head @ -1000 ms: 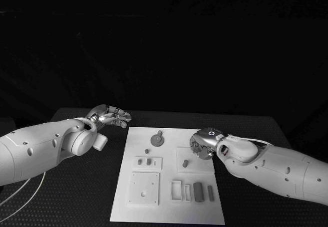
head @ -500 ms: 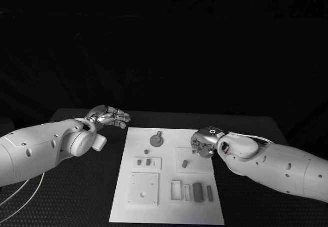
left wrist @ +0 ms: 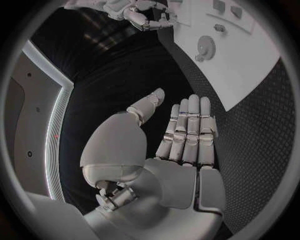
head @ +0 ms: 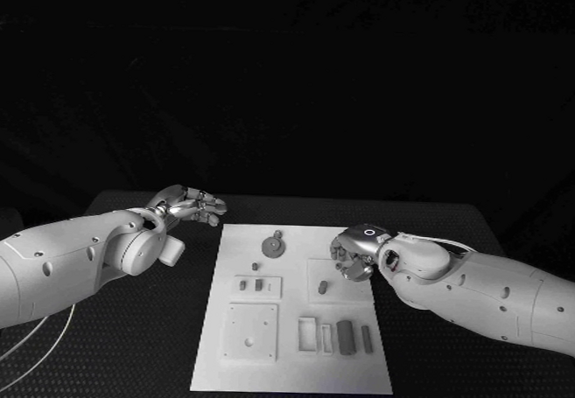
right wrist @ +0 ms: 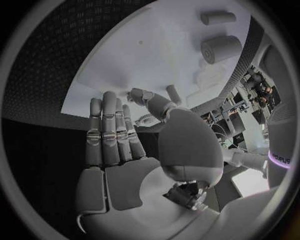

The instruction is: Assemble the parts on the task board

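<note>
The white task board [head: 301, 374] lies in the middle of the table. On it are grey parts: a round toothed piece [head: 274, 245] at the far end, a short peg [head: 324, 288], and long cylinders [head: 346, 335] near the front right. My right hand [head: 351, 256] hovers over the board's far right side, fingers bent and holding nothing [right wrist: 112, 135]. Beyond its thumb the right wrist view shows the board [right wrist: 144, 55] and a thick cylinder [right wrist: 220, 48]. My left hand [head: 187, 202] is off the board's far left corner, part open and empty [left wrist: 187, 135].
A raised block with two small pegs [head: 250, 285] and a square plate [head: 251, 329] sit on the board's left half. Black table [head: 131, 334] surrounds the board on all sides. In the left wrist view the board [left wrist: 256, 70] and toothed piece [left wrist: 205, 48] lie ahead.
My right arm has shifted slightly over the board's right side. The left hand and the parts have stayed where they were.
</note>
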